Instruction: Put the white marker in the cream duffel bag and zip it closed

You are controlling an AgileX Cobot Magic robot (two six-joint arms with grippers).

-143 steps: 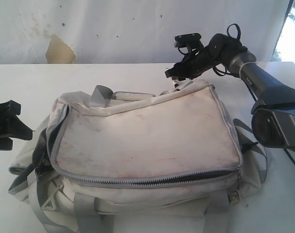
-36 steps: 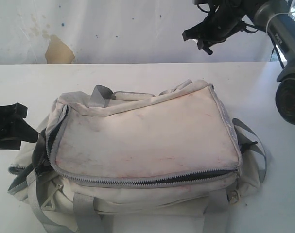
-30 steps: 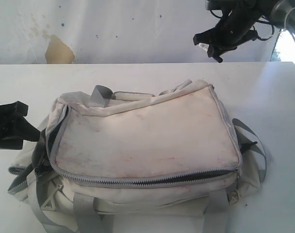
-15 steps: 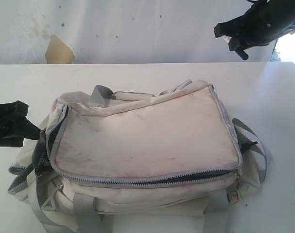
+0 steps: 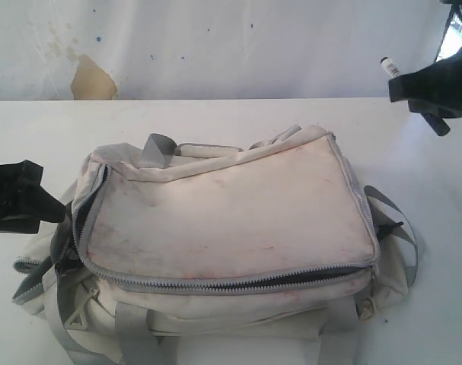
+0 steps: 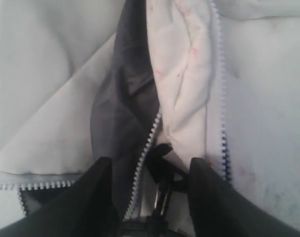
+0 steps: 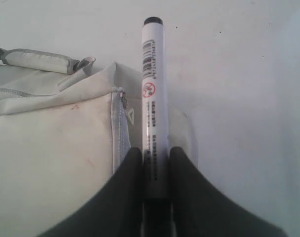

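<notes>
1. The white table [image 5: 215, 114] fills most of the exterior view, with a stained pale wall [image 5: 215, 46] across the top.
2. The cream duffel bag [image 5: 231, 220] lies across the centre and lower part of the frame. Its grey zipper [image 5: 238, 283] gapes in a dark slit along the front edge and around the left end.
3. The right gripper [image 5: 432, 87] hangs in the upper right of the frame, above the table and well apart from the bag. Its jaws are narrow and clamp the white marker [image 5: 389, 68].
4. The left gripper [image 5: 17, 201] sits low at the left edge of the frame, against the bag's open left end. In its wrist view the left gripper [image 6: 150, 165] has its jaws spread apart, with zipper teeth and a dark zip pull [image 6: 162, 154] between them, and nothing is pinched.
5. The marker juts up and to the left out of the right gripper's jaws, black tip outermost. The right wrist view shows the marker [image 7: 153, 89] lying lengthwise between the fingers [image 7: 132, 163].
6. The marker's barrel carries a barcode [image 7: 150, 57], a small red circular symbol [image 7: 150, 90] and lines of fine print too small to read.
</notes>
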